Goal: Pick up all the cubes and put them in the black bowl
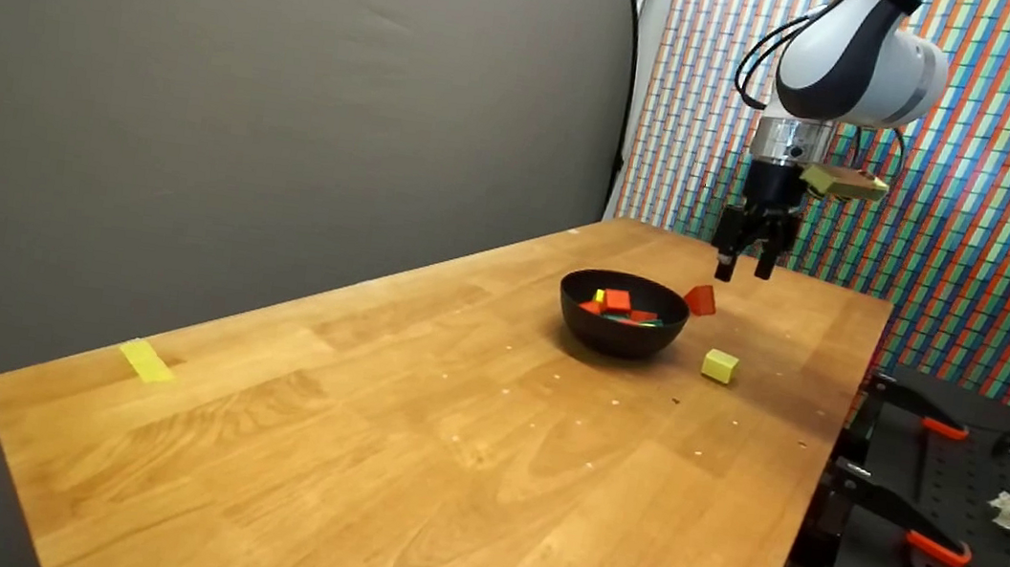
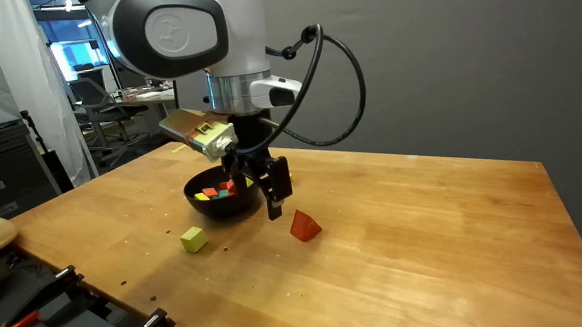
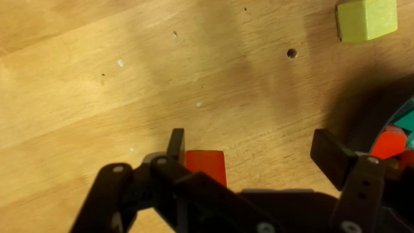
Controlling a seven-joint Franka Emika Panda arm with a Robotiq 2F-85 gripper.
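On the left, a flat yellow strip (image 1: 147,361) lies by the corner of the wooden table (image 1: 364,488), right along the grey backdrop (image 1: 296,104). Across the wood, here's the black bowl (image 1: 619,339), standing upright with a jumble of red, yellow and green blocks (image 1: 617,300) inside, too overlapped for me to count. Just past its rim there's 1 red block (image 1: 701,300), wedge-shaped, resting on the tabletop apart from the bowl. A touch further right and nearer me sits 1 yellow block (image 1: 719,366), squarish, on the wood. And over here's the claw (image 1: 745,267), pointing down above the table, its 2 jaws spread wide; seen from the wrist, the red block shows between them, closer to 1 side, yet they hang apart from it. In an exterior view a sliver of yellow (image 2: 291,177) peeks out beside the claw, too little to identify. Above rises the white-and-black arm (image 1: 863,72) before a colourful patterned sheet (image 1: 700,105), and at far right 2 clamps (image 1: 894,507) show their orange handles (image 1: 938,552) beside the table.
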